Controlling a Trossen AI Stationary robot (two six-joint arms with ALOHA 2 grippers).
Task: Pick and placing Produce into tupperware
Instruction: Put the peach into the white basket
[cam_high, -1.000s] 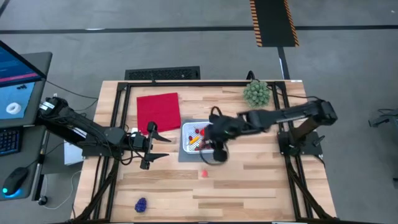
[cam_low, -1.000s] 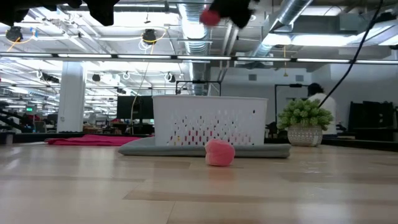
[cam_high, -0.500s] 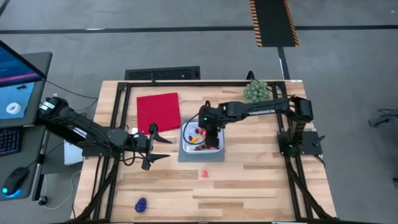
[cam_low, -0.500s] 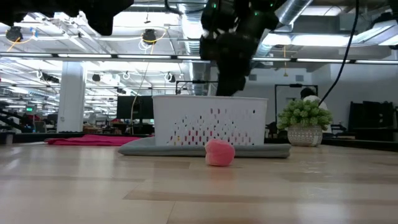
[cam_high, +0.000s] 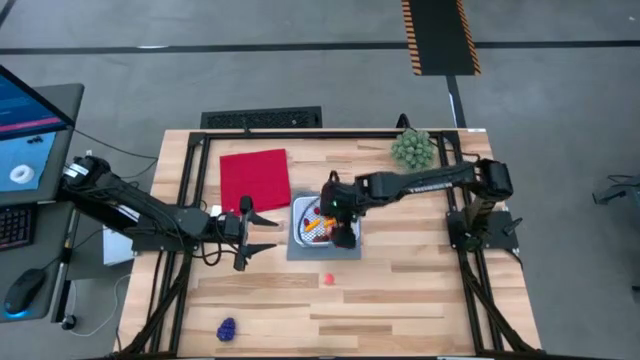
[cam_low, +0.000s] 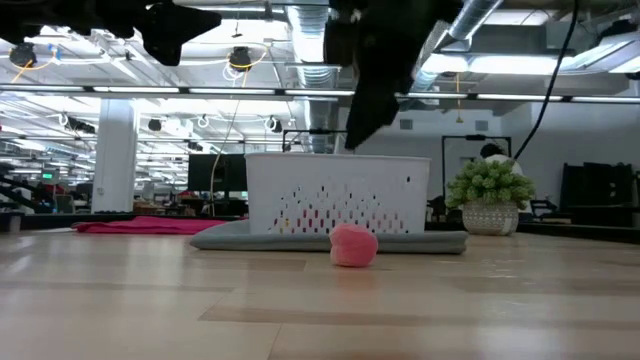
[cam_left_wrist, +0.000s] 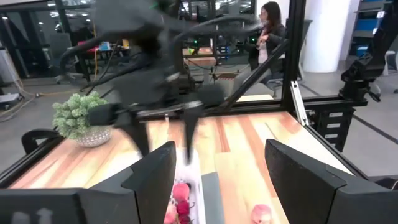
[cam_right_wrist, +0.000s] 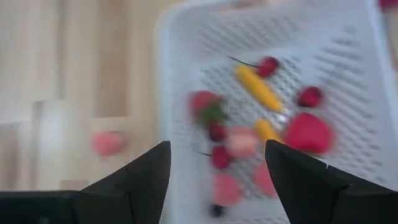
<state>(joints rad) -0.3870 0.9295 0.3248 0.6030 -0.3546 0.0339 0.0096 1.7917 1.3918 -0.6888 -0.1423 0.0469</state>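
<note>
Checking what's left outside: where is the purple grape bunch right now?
In the high view, the purple grape bunch lies alone near the table's front-left corner, well apart from the tupperware and the pink piece.

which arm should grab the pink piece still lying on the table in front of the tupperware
Probably the right: its open gripper hangs over the tupperware, close to the pink piece. The left gripper waits farther off.

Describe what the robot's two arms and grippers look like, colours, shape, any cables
Both arms are black, slim and jointed, mounted on black frames at the table's sides. The left gripper ends in two thin, pointed dark fingers; a white label patch and loose black cables show along that arm. The right gripper is a blocky black head with dark fingers. Up close, the fingers look flat, broad and matte black.
</note>
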